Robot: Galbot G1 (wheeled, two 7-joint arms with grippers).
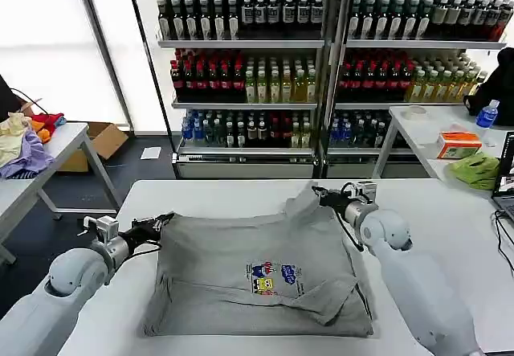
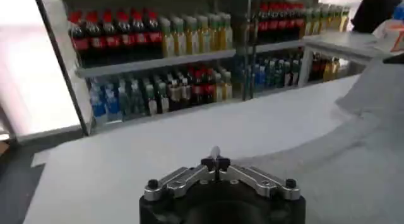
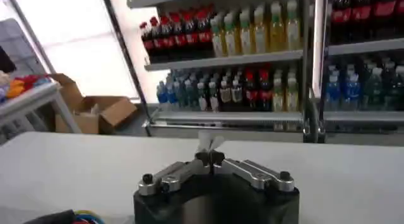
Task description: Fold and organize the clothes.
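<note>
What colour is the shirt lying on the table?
Light grey, with a small colourful cartoon print on the chest; the shirt shows best in the head view.

Bottle shelves; apparently green cloth.

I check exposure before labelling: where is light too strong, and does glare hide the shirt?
Head view: windows washed out white at far left; grey shirt evenly lit, soft shadows in its folds, no glare. Left wrist view: window blown out beside the shelf. Right wrist view: likewise.
</note>
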